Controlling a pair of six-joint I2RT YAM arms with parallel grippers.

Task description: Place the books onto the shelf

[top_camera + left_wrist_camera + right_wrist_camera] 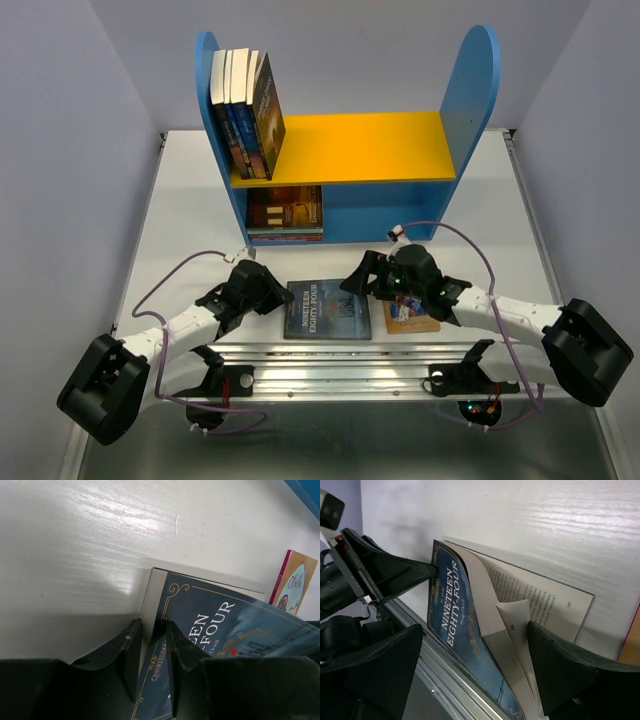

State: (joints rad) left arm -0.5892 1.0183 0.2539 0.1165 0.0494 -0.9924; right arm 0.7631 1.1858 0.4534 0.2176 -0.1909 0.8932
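Observation:
A dark blue book (328, 308), titled Nineteen Eighty-Four, lies on the white table in front of the shelf (345, 148). My left gripper (268, 293) is shut on its top edge (152, 652), one finger (127, 645) under it and the other on the cover. The cover side is raised and the pages (520, 615) fan open. My right gripper (475, 672) stands open around the book's fore edge (372, 283), touching nothing. A tan book with a pink spine (295, 582) lies to the right, partly under my right arm (410, 318).
Several books (248, 110) stand at the left of the shelf's yellow upper board, and a few more lie stacked in the blue lower compartment (285, 212). A metal rail (345, 365) runs along the table's near edge between the arm bases.

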